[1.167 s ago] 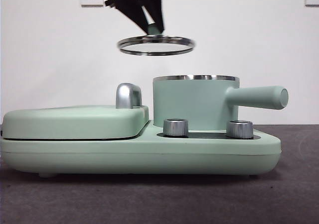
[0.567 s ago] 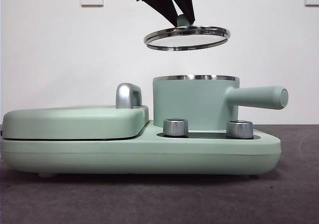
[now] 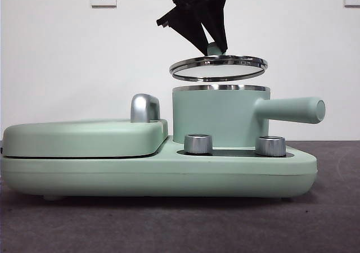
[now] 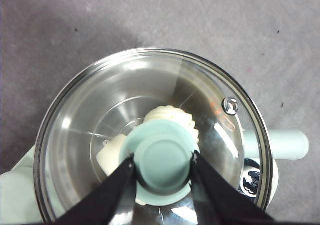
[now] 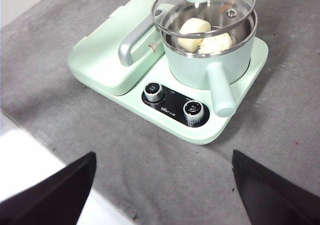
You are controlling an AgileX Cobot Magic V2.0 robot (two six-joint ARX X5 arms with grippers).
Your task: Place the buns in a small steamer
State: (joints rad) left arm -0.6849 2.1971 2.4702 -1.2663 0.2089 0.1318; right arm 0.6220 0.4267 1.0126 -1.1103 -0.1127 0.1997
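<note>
The small steamer (image 3: 216,118) is a mint-green pot with a long side handle (image 3: 292,109), standing on the appliance base. Both buns lie inside it: a smooth cream roll (image 5: 192,29) and a ridged white bun (image 5: 216,42). They also show through the glass in the left wrist view, the ridged bun (image 4: 172,116) beside the smooth roll (image 4: 111,154). My left gripper (image 3: 214,46) is shut on the green knob (image 4: 165,150) of the glass lid (image 3: 218,67). The lid hangs slightly tilted just above the pot's steel rim. My right gripper (image 5: 162,185) is open, high over the table in front of the appliance.
A flat mint-green griddle (image 5: 107,50) with a chrome handle (image 3: 144,108) sits closed next to the pot on the same base (image 3: 169,177). Two steel dials (image 3: 198,143) (image 3: 270,145) face front. Grey cloth (image 5: 280,135) covers the table; a white wall stands behind.
The left gripper has carried the lid to the right and down, from high above the griddle's edge to just over the pot's rim. The right arm's movement cannot be judged.
</note>
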